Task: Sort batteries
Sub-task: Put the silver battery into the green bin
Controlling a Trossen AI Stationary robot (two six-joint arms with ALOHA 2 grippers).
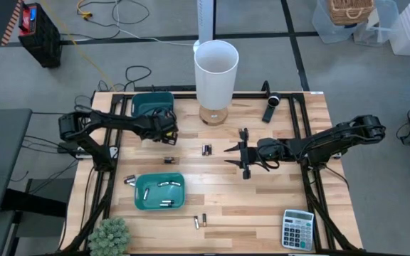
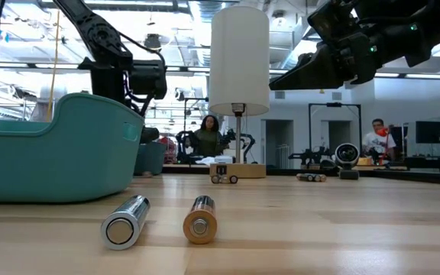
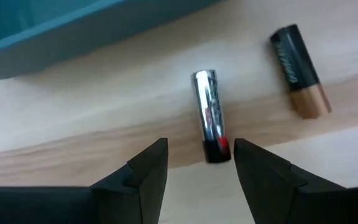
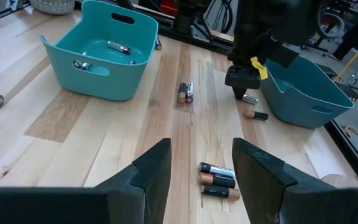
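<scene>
My left gripper (image 3: 197, 163) hangs open, pointing down, beside the far teal bin (image 1: 151, 104). Its fingers stand on either side of the near end of a silver battery (image 3: 210, 113) that lies flat on the table; I see no touch. A black-and-copper battery (image 3: 298, 70) lies next to it. My right gripper (image 4: 194, 165) waits open above mid-table (image 1: 238, 153), pointing toward three batteries (image 4: 219, 177). A pair of batteries (image 4: 186, 92) lies farther off. The near teal bin (image 1: 141, 203) has several batteries in it.
A white lamp (image 1: 216, 71) stands at the far middle, with a black oblong device (image 1: 272, 105) to its right. A calculator (image 1: 297, 229) and a plant (image 1: 110, 236) sit at the near corners. Two batteries (image 2: 159, 221) lie near the front edge, and two more left of the near bin.
</scene>
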